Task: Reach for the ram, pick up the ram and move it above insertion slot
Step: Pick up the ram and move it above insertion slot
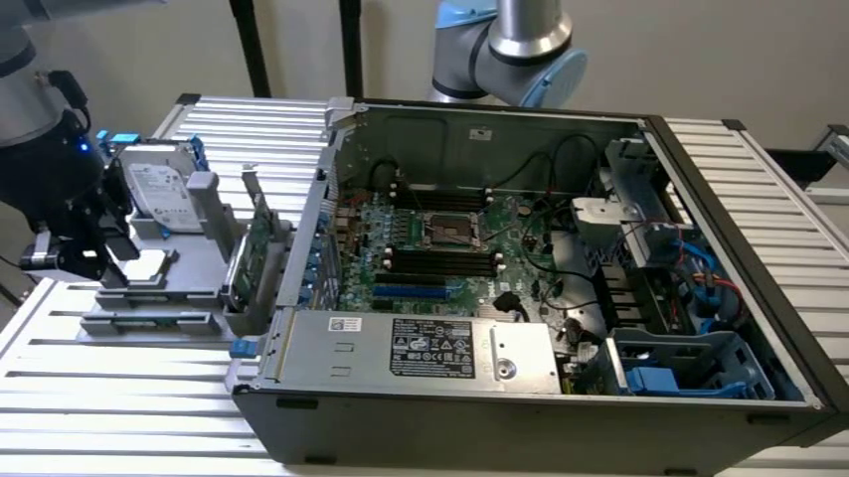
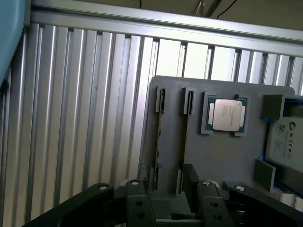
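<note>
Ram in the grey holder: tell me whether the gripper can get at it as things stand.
Probably yes. The gripper hangs over the holder with its fingers open, and the ram stands edge-up in its groove with nothing over it. The CPU and hard drive sit off to one side.

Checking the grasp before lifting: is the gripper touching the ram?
No. The open gripper hangs above the grey holder, clear of the ram.
</note>
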Tool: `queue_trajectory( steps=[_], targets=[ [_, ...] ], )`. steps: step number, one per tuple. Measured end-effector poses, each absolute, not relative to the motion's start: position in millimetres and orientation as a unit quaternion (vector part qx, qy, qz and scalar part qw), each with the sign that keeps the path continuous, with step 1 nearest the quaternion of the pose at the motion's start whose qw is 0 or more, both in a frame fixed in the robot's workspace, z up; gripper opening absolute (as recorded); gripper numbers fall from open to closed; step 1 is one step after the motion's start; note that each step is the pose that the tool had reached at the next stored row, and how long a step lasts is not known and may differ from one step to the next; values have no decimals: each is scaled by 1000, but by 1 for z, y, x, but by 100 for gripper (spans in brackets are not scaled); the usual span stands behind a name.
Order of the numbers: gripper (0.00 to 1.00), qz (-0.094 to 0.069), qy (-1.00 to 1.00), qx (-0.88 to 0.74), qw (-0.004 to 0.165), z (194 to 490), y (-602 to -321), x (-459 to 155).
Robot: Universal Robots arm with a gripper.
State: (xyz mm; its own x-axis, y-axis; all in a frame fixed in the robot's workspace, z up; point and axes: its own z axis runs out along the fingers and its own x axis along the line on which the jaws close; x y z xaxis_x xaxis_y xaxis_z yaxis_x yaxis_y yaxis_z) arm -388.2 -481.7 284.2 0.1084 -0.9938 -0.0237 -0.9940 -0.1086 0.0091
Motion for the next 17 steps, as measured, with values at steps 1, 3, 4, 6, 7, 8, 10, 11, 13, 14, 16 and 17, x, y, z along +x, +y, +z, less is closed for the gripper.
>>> queue_trajectory(
  steps=[1,3,4,6,7,8,10,11,13,14,16,17],
  targets=[
    [42,12,668,-744,5,282,-482,-388],
    [42,12,668,-744,5,279,-483,-388],
    [42,12,668,-744,5,277,-484,-388],
    [42,12,668,-744,5,273,-485,-388],
    [42,12,668,-744,5,271,-485,-388],
    [42,12,668,-744,5,270,-486,-388],
    [42,12,668,-744,5,266,-486,-388],
    [42,12,668,-744,5,264,-487,-388],
    [42,12,668,-744,5,261,-487,-388],
    [42,12,669,-743,5,259,-487,-388],
    [42,12,670,-742,5,255,-487,-387],
    [42,12,671,-741,5,253,-488,-387]
  ],
)
